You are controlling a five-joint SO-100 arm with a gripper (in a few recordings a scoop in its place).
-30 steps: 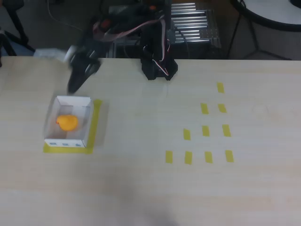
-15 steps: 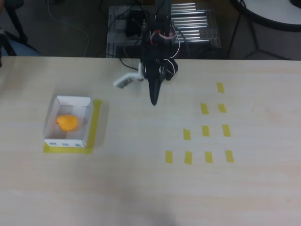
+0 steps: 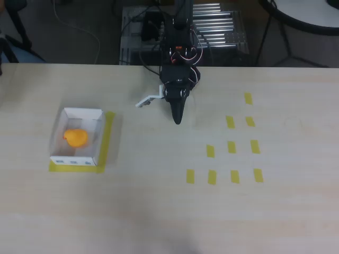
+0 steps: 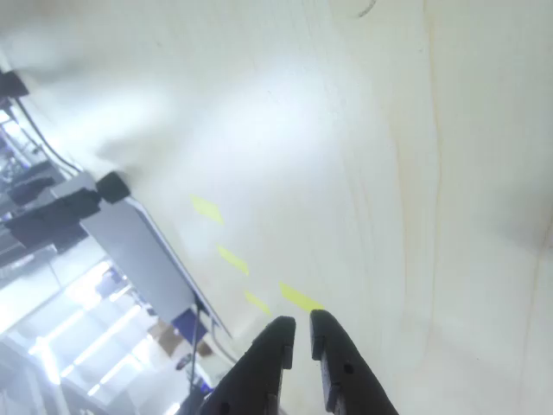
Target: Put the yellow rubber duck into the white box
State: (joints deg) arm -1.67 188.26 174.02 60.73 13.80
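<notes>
Pale wood-grain table [image 3: 159, 201] fills your overhead view, with dark clutter and a ribbed metal rack [image 3: 217, 32] beyond its far edge; at nine o'clock from the table's centre you have the white box [image 3: 57, 138], seated on a yellow tape border [image 3: 107, 138], and the yellow rubber duck [image 3: 76, 137] lies inside it, on the box floor; the black arm stands at twelve o'clock, folded in, its gripper [image 3: 178, 119] pointing toward six o'clock, well apart from the box, holding nothing; a white part [image 3: 148, 100] juts from the arm toward nine o'clock; yellow tape strips [image 3: 231, 147] dot the table at three o'clock. Turning to your wrist view, the two dark fingers [image 4: 276, 341] sit at six o'clock, drawn nearly together with a thin gap, over bare table; tape strips [image 4: 233, 259] show just above them.
</notes>
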